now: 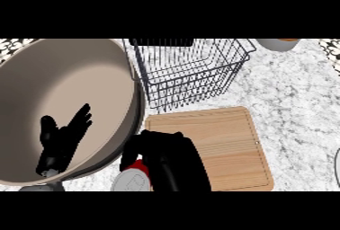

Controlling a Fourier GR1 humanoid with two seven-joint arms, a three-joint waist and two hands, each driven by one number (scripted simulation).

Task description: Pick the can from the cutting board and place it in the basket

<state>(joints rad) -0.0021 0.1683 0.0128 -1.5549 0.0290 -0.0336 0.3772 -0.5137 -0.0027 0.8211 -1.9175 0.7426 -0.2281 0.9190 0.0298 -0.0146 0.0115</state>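
Right hand point(166, 157) sits at the cutting board's lower left corner, its black fingers curled down over the can point(135, 176), which shows beneath it as a red shoulder and a pale grey end lying off the board's left edge, close to the lower margin of the view. How much of the can touches the counter cannot be told, since the hand covers most of it. Just right of the hand, the wooden cutting board point(222, 148) carries nothing else on its visible surface. Above the board stands the black wire basket point(192, 67), with marble and, at its far end, a black object showing through its mesh; its near corner comes close to the board's top edge. Left of both, a large beige bowl point(66, 90) fills that side of the view, its rim nearly meeting the basket and the board. Left hand point(63, 139) shows over the bowl's inside, fingers straight and spread, holding nothing. White marble counter point(292, 99) lies open to the right of the board and basket.
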